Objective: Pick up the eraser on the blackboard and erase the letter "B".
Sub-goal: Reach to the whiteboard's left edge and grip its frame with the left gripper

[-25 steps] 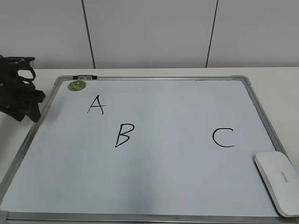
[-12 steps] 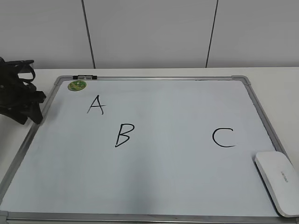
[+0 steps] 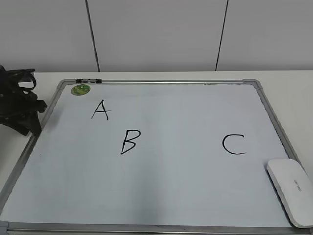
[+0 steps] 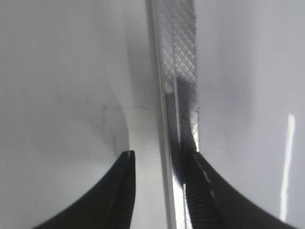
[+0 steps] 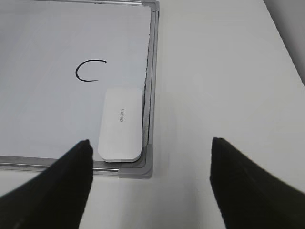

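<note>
The blackboard (image 3: 161, 196) is a white board in a silver frame lying flat on the table. The black letter "B" (image 3: 130, 141) is written left of centre, between an "A" (image 3: 100, 109) and a "C" (image 3: 233, 144). The white eraser (image 3: 292, 190) lies in the board's near right corner; it also shows in the right wrist view (image 5: 121, 124), beside the "C" (image 5: 89, 70). My right gripper (image 5: 151, 148) is open and empty above the board's corner (image 5: 138, 168), near the eraser. My left gripper (image 3: 19, 105) sits at the board's left edge; its open jaws (image 4: 159, 155) straddle the frame (image 4: 178, 57).
A small round green sticker (image 3: 80, 89) and a black clip (image 3: 88, 81) sit at the board's far left corner. White table (image 5: 224, 76) surrounds the board, with a white panelled wall behind.
My left gripper has drifted slightly left and down along the board's left edge. The eraser and letters have not moved.
</note>
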Controlling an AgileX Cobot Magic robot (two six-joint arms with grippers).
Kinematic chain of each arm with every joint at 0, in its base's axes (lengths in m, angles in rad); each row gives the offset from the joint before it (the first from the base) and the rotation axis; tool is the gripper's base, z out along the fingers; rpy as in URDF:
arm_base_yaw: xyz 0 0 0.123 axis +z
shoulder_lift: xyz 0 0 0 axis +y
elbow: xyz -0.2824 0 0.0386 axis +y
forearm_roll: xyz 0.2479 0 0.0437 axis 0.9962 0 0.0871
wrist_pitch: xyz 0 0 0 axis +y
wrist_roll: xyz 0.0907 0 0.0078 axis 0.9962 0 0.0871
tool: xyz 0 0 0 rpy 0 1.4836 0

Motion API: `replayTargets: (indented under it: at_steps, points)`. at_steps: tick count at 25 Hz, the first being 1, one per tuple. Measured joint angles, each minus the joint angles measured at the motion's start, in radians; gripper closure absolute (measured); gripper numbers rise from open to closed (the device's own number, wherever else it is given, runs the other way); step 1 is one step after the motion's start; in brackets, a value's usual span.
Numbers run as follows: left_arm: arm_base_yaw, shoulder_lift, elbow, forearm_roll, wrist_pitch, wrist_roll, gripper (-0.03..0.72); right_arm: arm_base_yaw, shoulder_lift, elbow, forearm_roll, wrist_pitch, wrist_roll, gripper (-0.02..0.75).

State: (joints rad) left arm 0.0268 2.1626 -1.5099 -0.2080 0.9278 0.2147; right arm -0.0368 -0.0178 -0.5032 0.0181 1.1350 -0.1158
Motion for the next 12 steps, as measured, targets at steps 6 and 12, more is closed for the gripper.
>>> replayTargets:
  at_steps: [6,12]
  points:
    - [0.0,0.009,-0.002,-0.028,0.0,0.0,0.483,0.0,0.0,0.0,0.0,0.0,0.0,0.15]
    - [0.001,0.011,-0.004,-0.041,0.004,0.0,0.553,0.0,0.0,0.0,0.0,0.0,0.0,0.15]
